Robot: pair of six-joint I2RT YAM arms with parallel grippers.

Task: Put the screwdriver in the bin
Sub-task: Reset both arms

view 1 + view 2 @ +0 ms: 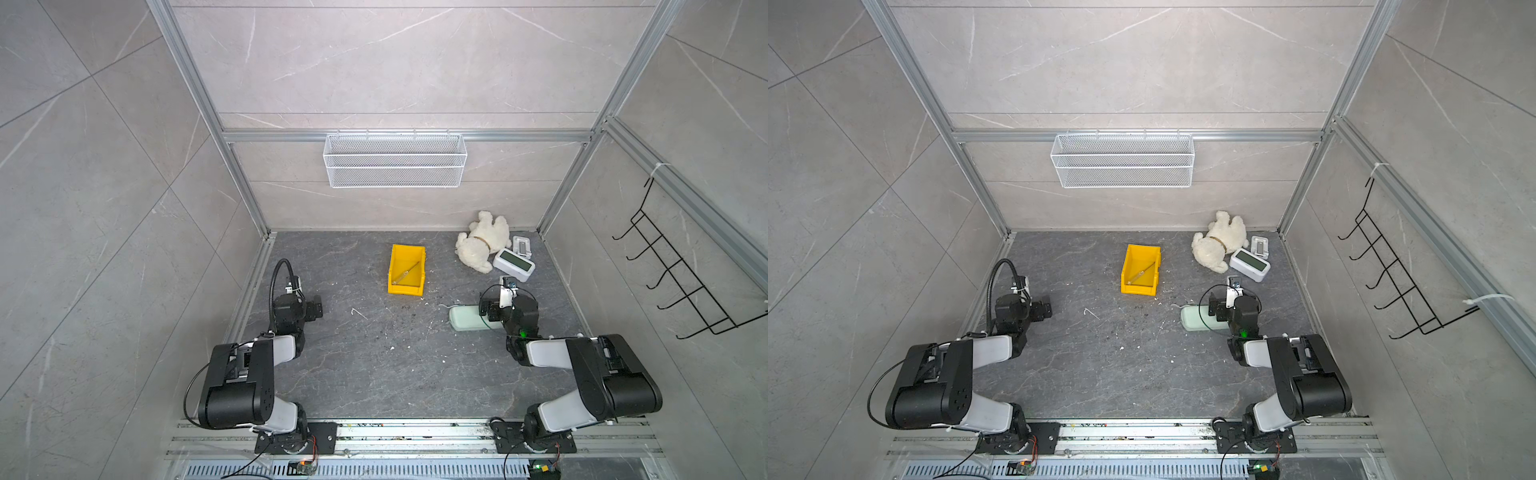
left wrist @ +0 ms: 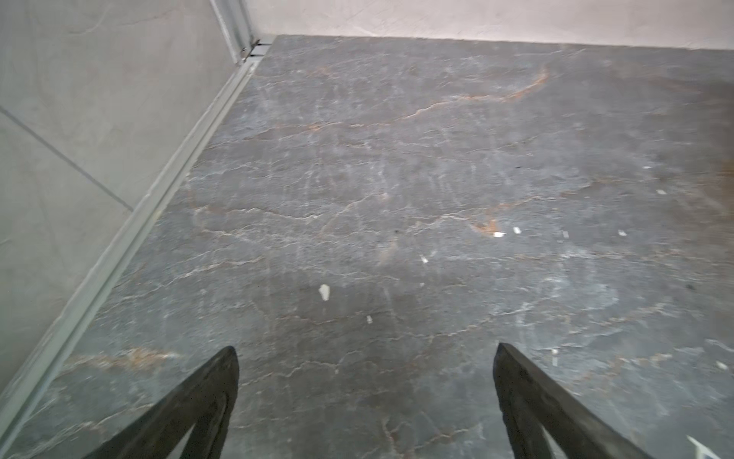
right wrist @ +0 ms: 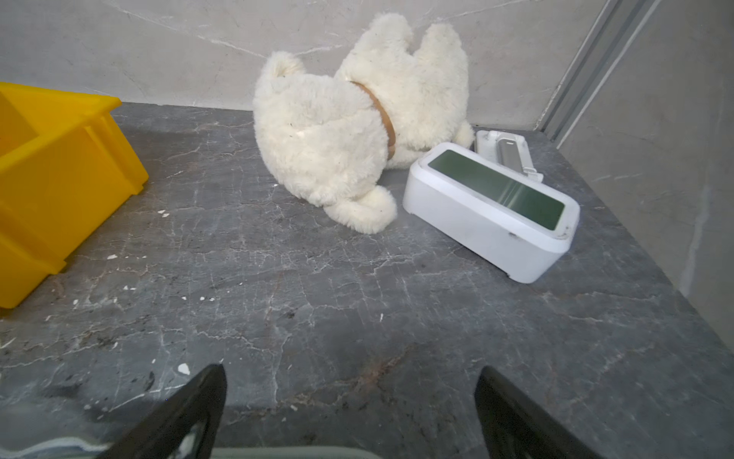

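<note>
Lying diag. inside yellow bin (image 1: 400, 252): screwdriver (image 1: 406, 273), wire basket (image 1: 395, 160) w/o contents.

One yellow bin (image 1: 406, 286) holding one screwdriver (image 1: 406, 273); one white plush dog (image 1: 482, 241); one white clock (image 1: 514, 264); one small white holder (image 1: 522, 246); one pale green case (image 1: 467, 319); one wire basket (image 1: 395, 161); one black hook rack (image 1: 681, 274); two grippers (image 2: 365, 397) (image 3: 349, 409).

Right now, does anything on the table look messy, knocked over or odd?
Yes. The plush dog lies tipped over in the back corner, against the white clock. Small white crumbs are scattered across the tabletop. The screwdriver lies slanted inside the yellow bin.
</note>
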